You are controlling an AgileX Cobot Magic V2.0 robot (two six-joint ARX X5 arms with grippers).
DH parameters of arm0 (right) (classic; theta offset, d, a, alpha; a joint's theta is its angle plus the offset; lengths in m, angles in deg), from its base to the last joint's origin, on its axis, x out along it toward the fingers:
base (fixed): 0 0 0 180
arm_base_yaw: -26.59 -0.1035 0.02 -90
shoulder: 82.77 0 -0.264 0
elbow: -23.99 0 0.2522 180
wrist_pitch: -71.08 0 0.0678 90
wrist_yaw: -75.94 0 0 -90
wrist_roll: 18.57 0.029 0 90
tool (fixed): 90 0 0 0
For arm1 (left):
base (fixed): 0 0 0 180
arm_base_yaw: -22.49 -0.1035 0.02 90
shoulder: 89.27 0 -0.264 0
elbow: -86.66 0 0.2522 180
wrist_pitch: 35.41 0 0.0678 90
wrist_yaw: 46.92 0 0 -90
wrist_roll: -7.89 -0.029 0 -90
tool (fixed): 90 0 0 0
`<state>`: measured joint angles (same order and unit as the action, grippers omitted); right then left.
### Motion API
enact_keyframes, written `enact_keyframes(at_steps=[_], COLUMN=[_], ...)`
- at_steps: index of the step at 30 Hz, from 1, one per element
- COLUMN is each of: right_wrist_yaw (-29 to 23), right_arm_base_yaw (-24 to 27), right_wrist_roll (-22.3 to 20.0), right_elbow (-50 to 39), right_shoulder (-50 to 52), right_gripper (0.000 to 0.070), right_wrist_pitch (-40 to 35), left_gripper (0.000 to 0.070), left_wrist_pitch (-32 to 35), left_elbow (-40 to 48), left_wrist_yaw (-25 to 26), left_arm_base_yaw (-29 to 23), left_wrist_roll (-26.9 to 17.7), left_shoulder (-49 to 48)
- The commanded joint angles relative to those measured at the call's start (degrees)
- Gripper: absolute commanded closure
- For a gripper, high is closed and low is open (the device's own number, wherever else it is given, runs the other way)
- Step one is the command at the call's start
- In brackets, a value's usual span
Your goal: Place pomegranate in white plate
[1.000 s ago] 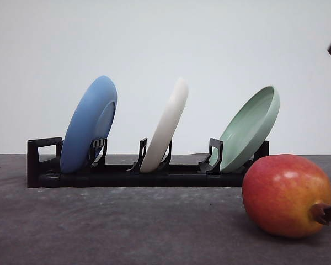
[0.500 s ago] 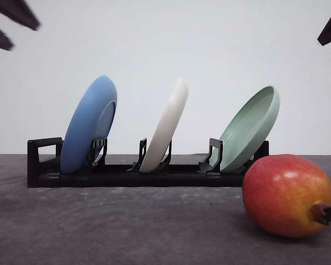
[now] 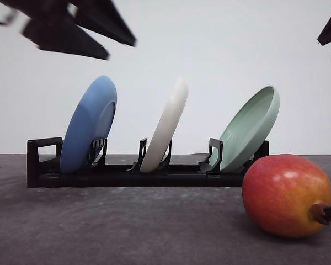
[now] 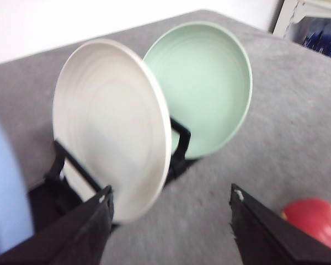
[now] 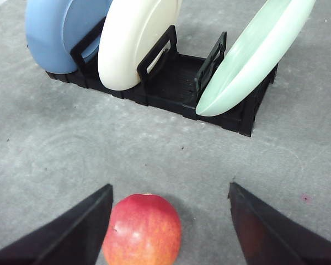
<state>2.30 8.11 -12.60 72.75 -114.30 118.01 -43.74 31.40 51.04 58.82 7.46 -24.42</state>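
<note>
The left tool (image 3: 118,47) has swung further into the front view, high above the blue plate (image 3: 88,126), jaws spread and empty. The right tool (image 5: 168,221) (also spread) hangs over the pomegranate (image 3: 287,195), unmoved on the tabletop (image 3: 127,226). The white plate (image 3: 165,126) stands racked.

Front view: low, near counter (image 3: 127,232) level, facing the rack (image 3: 149,175) side-on.
Left wrist view: close, angled down at the white plate (image 4: 107,130).
Right wrist view: high, looking down.
Shared: rack, plates, pomegranate (image 5: 142,229).
</note>
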Motion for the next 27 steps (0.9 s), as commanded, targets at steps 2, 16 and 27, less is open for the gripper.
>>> enact_keyframes(at_steps=[2,16,27], right_wrist_yaw=[0.1,-0.1,-0.1], right_arm_base_yaw=[-0.3,-0.3,-0.3], right_wrist_roll=[0.0,0.0,0.0], right_elbow=[0.7,0.7,0.7], right_shoulder=[-0.2,-0.2,-0.2], right_gripper=[0.0276,0.0276,0.0276], right_wrist_pitch=[-0.6,-0.6,-0.6], left_gripper=[0.0306,0.0307,0.0447], left_wrist_pitch=[6.1,8.3,8.3], left_elbow=[-1.3,-13.5,-16.3], left_wrist_yaw=[-2.4,-9.8,-10.1], left_arm_base_yaw=[1.9,4.6,4.6], left_wrist_roll=[-0.3,-0.2,-0.2], left_shoulder=[4.9,26.3,31.5])
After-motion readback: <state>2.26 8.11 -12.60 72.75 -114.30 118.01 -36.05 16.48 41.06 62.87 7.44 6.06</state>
